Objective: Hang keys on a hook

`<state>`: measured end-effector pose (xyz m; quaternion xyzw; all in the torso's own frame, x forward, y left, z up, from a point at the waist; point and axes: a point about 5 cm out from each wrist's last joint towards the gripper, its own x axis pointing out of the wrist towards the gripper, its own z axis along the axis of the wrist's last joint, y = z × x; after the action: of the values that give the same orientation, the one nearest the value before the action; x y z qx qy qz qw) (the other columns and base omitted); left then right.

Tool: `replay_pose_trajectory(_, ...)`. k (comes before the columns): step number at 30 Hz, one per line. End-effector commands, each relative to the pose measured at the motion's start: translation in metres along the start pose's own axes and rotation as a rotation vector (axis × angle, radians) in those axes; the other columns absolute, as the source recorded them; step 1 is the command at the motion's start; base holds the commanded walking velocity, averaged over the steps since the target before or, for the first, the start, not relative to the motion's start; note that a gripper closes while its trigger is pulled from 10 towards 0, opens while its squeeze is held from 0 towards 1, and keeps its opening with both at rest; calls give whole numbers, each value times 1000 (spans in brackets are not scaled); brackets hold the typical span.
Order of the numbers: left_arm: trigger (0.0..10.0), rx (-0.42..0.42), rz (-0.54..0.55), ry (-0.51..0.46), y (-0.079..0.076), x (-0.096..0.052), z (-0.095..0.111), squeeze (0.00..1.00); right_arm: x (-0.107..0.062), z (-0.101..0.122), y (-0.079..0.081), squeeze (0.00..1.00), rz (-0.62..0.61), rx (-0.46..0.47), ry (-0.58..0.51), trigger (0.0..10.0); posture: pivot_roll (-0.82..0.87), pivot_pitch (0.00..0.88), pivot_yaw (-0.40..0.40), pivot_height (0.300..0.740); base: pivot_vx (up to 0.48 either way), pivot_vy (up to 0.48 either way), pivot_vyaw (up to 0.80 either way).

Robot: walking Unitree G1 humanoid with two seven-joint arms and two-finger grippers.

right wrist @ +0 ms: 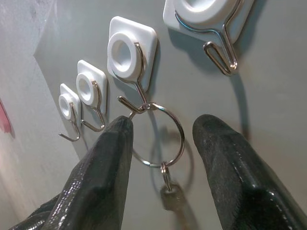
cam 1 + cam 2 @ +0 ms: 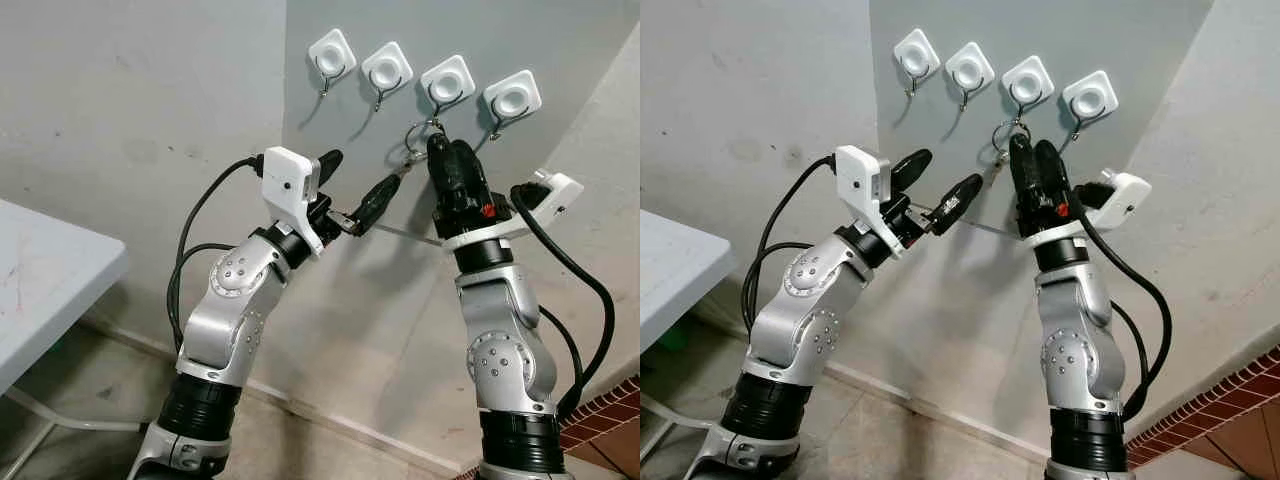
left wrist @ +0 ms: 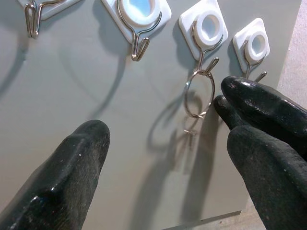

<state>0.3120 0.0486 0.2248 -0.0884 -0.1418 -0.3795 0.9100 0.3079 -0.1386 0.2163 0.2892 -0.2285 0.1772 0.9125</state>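
Four white wall hooks sit in a row on a grey board. A metal key ring [image 1: 183, 136] hangs from the third hook from the left [image 1: 130, 53], and a small key [image 1: 170, 199] dangles under it. My right gripper [image 1: 164, 123] is open, one finger on each side of the ring and the left finger close to the hook's tip. The same ring [image 3: 186, 96] hangs on its hook [image 3: 207, 26] in the left wrist view. My left gripper [image 2: 365, 170] is open just left of and below the ring [image 2: 408, 138], and holds nothing.
The other three hooks [image 2: 332, 52] [image 2: 387, 68] [image 2: 512, 97] carry nothing. A white table [image 2: 50, 270] stands at the left. Red brick flooring [image 2: 612, 420] shows at the lower right, beside the wall.
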Motion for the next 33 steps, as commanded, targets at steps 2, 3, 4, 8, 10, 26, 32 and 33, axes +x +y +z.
replay_pose_trajectory(2,10000,15,-13,-21,-3,3,8,0,-4,-3,-6,0,-34,-9,17,10000,13,0,-62,740,0,0,0)
replay_pose_trajectory(3,10000,16,-12,-20,-3,3,8,0,-4,-3,-6,0,-31,-7,14,10000,12,0,-60,740,0,0,0)
replay_pose_trajectory(4,10000,16,-12,-20,-2,3,8,0,-5,-4,-6,0,-29,-7,12,10000,12,0,-60,740,0,0,0)
replay_pose_trajectory(8,10000,4,23,-18,3,2,6,0,-11,-7,-7,0,-2,-164,36,10000,13,0,-59,740,0,0,0)
replay_pose_trajectory(10,10000,-12,46,-12,7,-1,3,0,-17,-12,-10,0,1,-221,59,10000,13,0,-58,740,0,0,0)
replay_pose_trajectory(26,10000,-138,381,72,40,-71,-69,0,-78,-44,-46,0,-203,-444,206,10000,1,10,-51,740,0,0,0)
replay_pose_trajectory(32,10000,-171,549,131,52,-99,-94,0,-108,-59,-66,0,-359,-512,299,10000,6,0,-55,740,0,0,0)
replay_pose_trajectory(33,10000,-159,563,136,53,-102,-96,0,-113,-61,-68,0,-375,-514,320,10000,6,0,-55,740,0,0,0)
